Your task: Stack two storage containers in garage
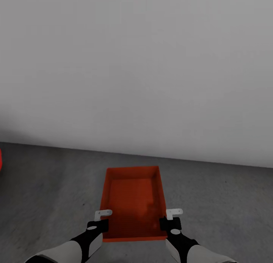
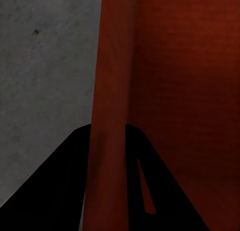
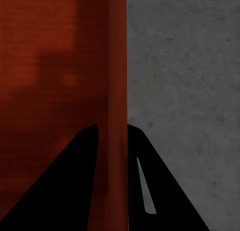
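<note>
Gripping the near end of an orange-red bin (image 1: 132, 202), both arms reach forward from the bottom of the head view. The left gripper (image 1: 101, 217) sits on the bin's left wall, and the right gripper (image 1: 171, 216) sits on its right wall, both close to the near corners. In the left wrist view the two dark fingers (image 2: 65, 181) stand on either side of the thin red wall (image 2: 107, 141), closed onto it, with the bin's inside on one side and grey concrete (image 2: 45, 81) on the other. The right wrist view shows the same hold: its fingers (image 3: 165, 186) straddle the wall (image 3: 114, 141), clamped on it, with rough grey ground (image 3: 185, 81) outside.

The bin is open at the top and nothing lies in it. It points lengthwise away from the robot, over the dark grey concrete floor (image 1: 220, 202); whether its base touches the floor cannot be told. Just past its far end, the floor meets a plain pale grey wall (image 1: 136, 65). At the far left edge, low down, a small sliver of something red (image 1: 0, 159) shows.
</note>
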### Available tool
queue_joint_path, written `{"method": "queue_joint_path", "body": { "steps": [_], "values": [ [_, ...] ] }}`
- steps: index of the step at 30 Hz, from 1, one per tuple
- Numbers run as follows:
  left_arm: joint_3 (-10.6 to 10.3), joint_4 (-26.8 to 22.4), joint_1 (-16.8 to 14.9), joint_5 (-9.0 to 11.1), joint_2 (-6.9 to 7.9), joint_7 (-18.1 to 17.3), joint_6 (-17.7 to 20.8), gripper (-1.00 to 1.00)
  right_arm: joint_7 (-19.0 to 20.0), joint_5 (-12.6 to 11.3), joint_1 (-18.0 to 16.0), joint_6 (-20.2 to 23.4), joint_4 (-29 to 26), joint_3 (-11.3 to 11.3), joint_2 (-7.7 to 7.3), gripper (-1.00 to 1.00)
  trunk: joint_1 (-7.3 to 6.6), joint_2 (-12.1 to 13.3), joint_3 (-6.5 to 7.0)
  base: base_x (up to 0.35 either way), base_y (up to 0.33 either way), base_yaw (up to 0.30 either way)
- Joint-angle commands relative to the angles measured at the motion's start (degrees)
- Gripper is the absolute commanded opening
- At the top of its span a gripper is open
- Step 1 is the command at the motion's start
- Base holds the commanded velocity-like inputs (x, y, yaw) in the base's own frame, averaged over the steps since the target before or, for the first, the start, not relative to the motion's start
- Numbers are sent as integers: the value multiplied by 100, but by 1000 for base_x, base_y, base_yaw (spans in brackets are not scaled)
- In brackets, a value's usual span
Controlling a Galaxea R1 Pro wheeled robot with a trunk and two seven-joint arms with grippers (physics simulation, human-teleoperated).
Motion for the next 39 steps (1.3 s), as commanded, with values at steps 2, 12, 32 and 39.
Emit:
{"method": "queue_joint_path", "body": {
  "steps": [2,12,32,39],
  "values": [
    [146,-8,-3,-12,23,133,-343,-100,102,-293,-5,6,9,-383,3,-100,44,-84,-41,0,0,0],
    [143,-6,-3,-13,23,133,-343,-100,102,-293,-5,6,9,-383,3,-100,264,-485,-220,0,0,-160],
    [145,-7,-3,-13,23,133,-343,-100,102,-293,-7,6,9,-383,3,-100,703,-1287,-579,0,0,-185],
    [145,-1,-3,-13,22,133,-343,-100,102,-293,-7,6,9,-383,3,-100,857,-1568,-705,0,0,-1]
  ]
}}
